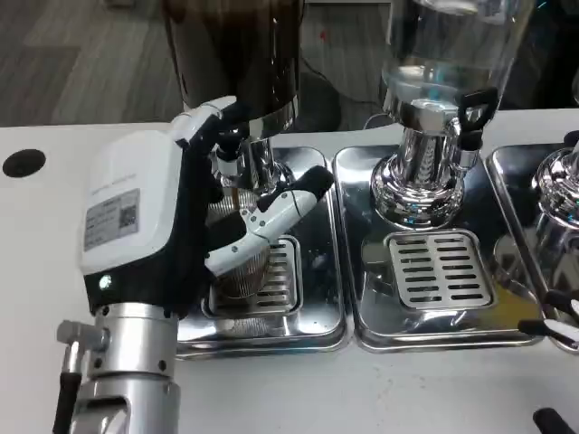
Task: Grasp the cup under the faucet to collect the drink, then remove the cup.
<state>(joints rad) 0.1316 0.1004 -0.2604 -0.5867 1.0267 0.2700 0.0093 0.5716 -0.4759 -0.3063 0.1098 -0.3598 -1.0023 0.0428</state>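
A clear ribbed cup with brown drink in it stands on the grille of the left drip tray, under the faucet of the dark dispenser. My left hand holds the faucet's lever open above the cup, its white and black fingers reaching across in front of the cup and one finger raised beside the faucet. The cup's left side is hidden behind the hand. Black fingertips of my right hand show at the right edge, low by the table's front; how they lie cannot be told.
A clear-tank dispenser with a black-handled faucet stands on a second drip tray in the middle. A third chrome dispenser sits at the right edge. A black hole marks the white table at far left.
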